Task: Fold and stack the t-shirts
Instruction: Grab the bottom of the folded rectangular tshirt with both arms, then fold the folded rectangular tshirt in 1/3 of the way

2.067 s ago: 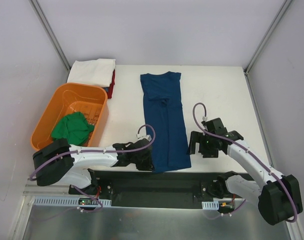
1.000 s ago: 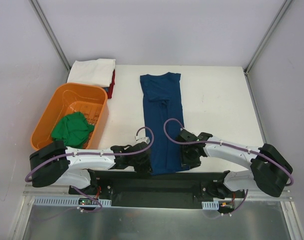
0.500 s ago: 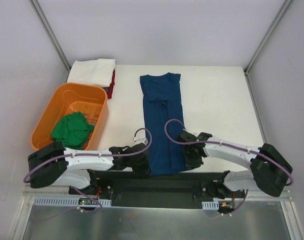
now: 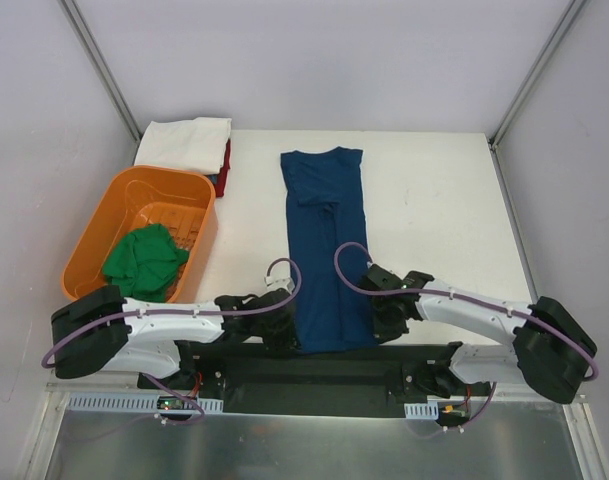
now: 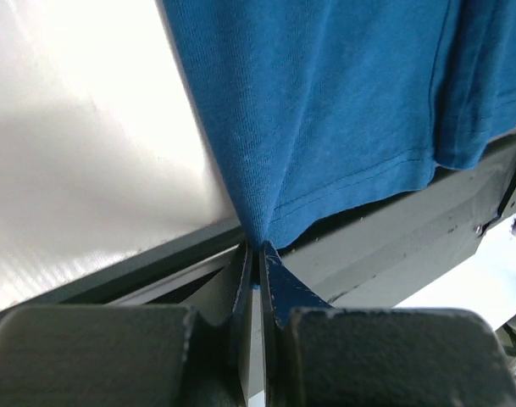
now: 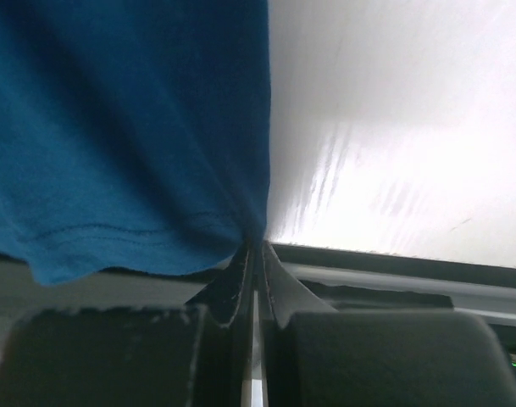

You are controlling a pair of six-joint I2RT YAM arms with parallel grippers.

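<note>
My left hand (image 5: 256, 251) is clamped on the near hem corner of the navy blue t-shirt (image 4: 327, 240), and my right hand (image 6: 256, 251) is clamped on the other near corner. Between both hands the hem hangs over the edge of the desk (image 4: 434, 200). The shirt stretches away from them, folded narrow.

Folded into a long narrow strip down the tabletop (image 4: 434, 200): navy blue t-shirt (image 4: 327, 250), collar far, hem overhanging near edge. Crumpled in orange tub (image 4: 94, 225): green t-shirt (image 4: 144, 260). Folded flat at far-left corner: white t-shirt (image 4: 184, 143) atop red t-shirt (image 4: 225, 158).
</note>
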